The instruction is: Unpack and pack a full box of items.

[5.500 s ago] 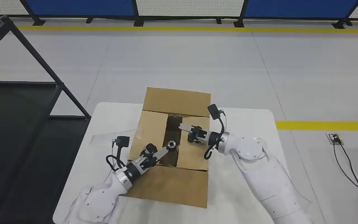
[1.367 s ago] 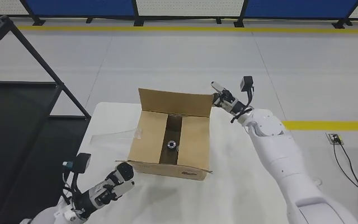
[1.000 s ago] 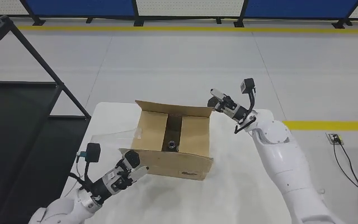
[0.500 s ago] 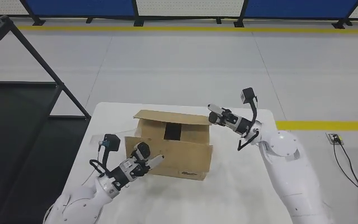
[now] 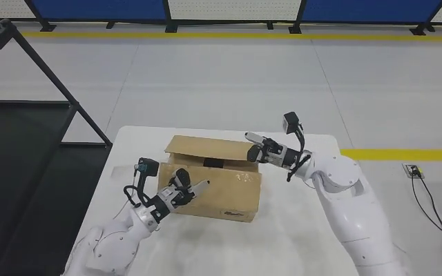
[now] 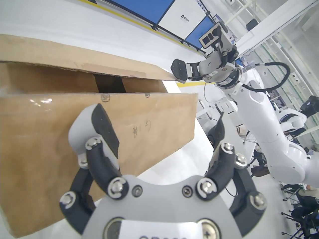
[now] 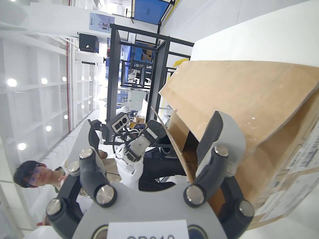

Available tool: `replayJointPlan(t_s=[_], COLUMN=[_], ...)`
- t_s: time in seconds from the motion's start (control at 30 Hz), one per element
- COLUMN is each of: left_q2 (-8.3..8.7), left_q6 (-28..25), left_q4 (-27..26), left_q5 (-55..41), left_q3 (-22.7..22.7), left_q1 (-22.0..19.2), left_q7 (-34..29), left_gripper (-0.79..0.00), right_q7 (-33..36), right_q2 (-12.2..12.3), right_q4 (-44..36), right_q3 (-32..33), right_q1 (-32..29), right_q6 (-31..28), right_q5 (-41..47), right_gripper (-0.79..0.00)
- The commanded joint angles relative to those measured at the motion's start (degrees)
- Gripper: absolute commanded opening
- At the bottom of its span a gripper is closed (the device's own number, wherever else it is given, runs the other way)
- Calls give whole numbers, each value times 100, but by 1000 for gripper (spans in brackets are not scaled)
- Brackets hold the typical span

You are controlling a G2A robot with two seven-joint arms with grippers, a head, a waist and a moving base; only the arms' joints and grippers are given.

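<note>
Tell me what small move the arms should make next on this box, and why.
Probably press both flaps down flat: the far flap and near flap lean together, but a dark gap shows between them, and the open right gripper and left gripper are beside them.

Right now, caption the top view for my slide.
Open left gripper and open right gripper flank the cardboard box, flaps nearly closed.

Box flaps point(image 5: 207, 146) nearly shut, narrow gap point(image 5: 213, 163) open between them
</note>
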Motion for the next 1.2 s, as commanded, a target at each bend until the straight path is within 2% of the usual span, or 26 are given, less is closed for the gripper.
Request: replayJointPlan(t_s=[0.0,0.4,0.77,0.9,1.17], left_q2=[-12,-71,-100,-84,8], left_q6=[61,221,187,16,-577], left_q4=[73,241,277,115,-160], left_q5=[49,216,144,-350,-1597], left_q3=[59,308,324,15,-1161], left_q1=[-72,-312,-361,-122,715], left_q7=[32,165,265,433,553], left_gripper=[0,0,0,0,0], right_q7=[116,591,492,412,524], right_q2=[-2,22,70,83,112], right_q4=[77,339,258,299,475], right_q3=[-27,-222,-306,-325,-306], right_q1=[64,234,48,-31,-145], right_q6=[197,661,483,278,-398], right_q5=[170,441,372,352,472], right_gripper=[0,0,0,0,0])
